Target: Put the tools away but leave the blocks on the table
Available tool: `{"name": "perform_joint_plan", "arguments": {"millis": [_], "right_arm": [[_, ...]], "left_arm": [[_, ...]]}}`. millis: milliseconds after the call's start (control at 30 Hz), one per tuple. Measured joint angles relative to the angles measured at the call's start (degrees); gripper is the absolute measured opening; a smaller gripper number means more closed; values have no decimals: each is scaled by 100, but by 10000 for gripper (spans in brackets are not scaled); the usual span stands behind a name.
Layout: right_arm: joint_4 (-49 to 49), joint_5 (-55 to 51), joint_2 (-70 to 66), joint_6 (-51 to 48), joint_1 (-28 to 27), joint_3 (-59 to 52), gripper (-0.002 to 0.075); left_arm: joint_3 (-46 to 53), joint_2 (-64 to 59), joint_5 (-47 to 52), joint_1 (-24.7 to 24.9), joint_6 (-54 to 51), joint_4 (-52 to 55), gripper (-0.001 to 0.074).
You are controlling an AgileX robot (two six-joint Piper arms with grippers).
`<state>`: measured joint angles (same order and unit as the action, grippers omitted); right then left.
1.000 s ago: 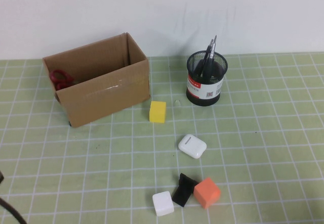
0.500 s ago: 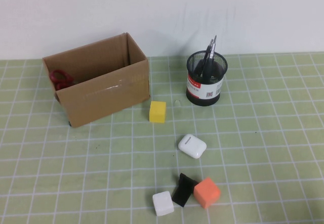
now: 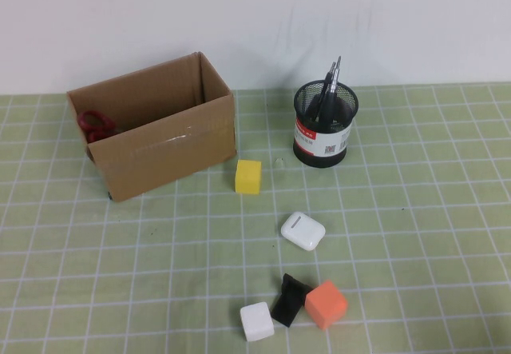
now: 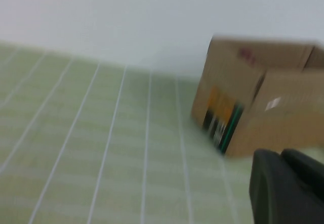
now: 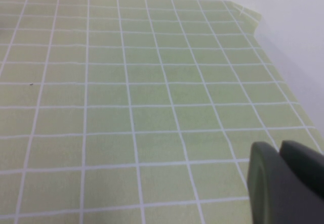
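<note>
Red scissors handles (image 3: 94, 124) show inside the open cardboard box (image 3: 160, 150) at the back left. Two slim dark tools with metal tips (image 3: 332, 82) stand in a black mesh cup (image 3: 322, 142). On the table (image 3: 431, 210) lie a yellow block (image 3: 248, 176), a white block (image 3: 257, 321), a black angular block (image 3: 289, 300) and an orange block (image 3: 326, 304). Neither arm shows in the high view. My left gripper (image 4: 281, 154) is shut and empty, well short of the box (image 4: 263, 102). Over bare mat, my right gripper (image 5: 279, 147) is shut and empty.
A glossy white rounded case (image 3: 303, 230) lies mid-table between the yellow block and the front cluster. A white wall runs behind the mat. The mat's far corner (image 5: 248, 14) shows in the right wrist view.
A dark piece of the left arm at the lower left corner of the high view has withdrawn out of sight. The objects on the table have not moved.
</note>
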<state>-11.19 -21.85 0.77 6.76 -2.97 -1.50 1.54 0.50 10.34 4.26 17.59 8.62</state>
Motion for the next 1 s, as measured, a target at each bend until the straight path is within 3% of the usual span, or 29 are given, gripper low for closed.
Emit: {"name": "perform_joint_plan", "arguments": {"millis": [233,1000], "right_arm": [[0,0,0,0,0,0,-10],[0,0,0,0,0,0,-10]], "left_arm": [[0,0,990,0,-56,-49,-3],[0,0,1004,-6,-516,-79,-4]]}}
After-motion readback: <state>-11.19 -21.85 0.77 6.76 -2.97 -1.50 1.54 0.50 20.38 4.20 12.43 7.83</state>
